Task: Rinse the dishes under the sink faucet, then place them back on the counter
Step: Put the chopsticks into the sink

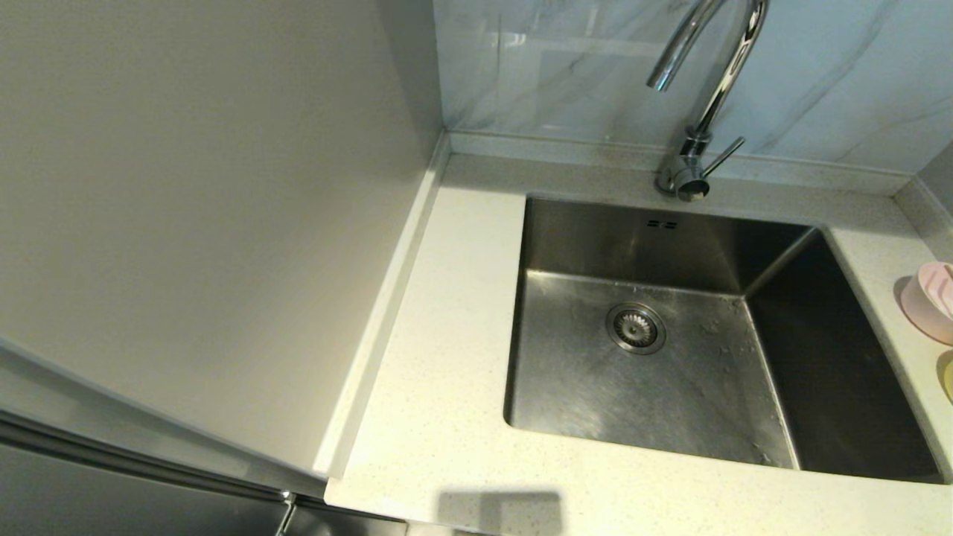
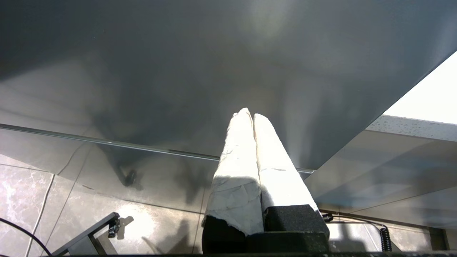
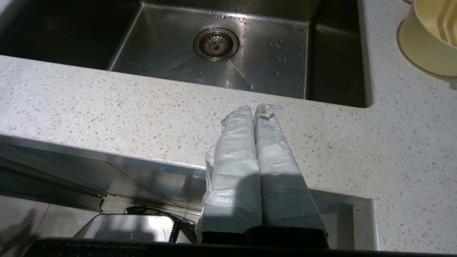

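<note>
The steel sink point(image 1: 595, 246) has a round drain point(image 1: 635, 327) and holds no dishes; water drops lie on its floor. The chrome faucet point(image 1: 707, 104) rises behind it, lever point(image 1: 724, 157) to its right. On the speckled counter point(image 1: 447, 372), right of the sink, the pink bowl point(image 1: 931, 301) and a sliver of the yellow bowl point(image 1: 948, 376) show at the picture's edge. No chopsticks are in view. My right gripper point(image 3: 254, 109) is shut and empty over the counter's front edge, the yellow bowl point(image 3: 428, 39) off to its side. My left gripper point(image 2: 251, 114) is shut and empty, low before a grey panel.
A tall grey panel point(image 1: 186, 223) walls off the counter's left side. The pale marbled wall point(image 1: 819, 74) stands behind the faucet. Below the counter front, the right wrist view shows a coiled cable point(image 3: 175, 228); the left wrist view shows tiled floor point(image 2: 28, 200).
</note>
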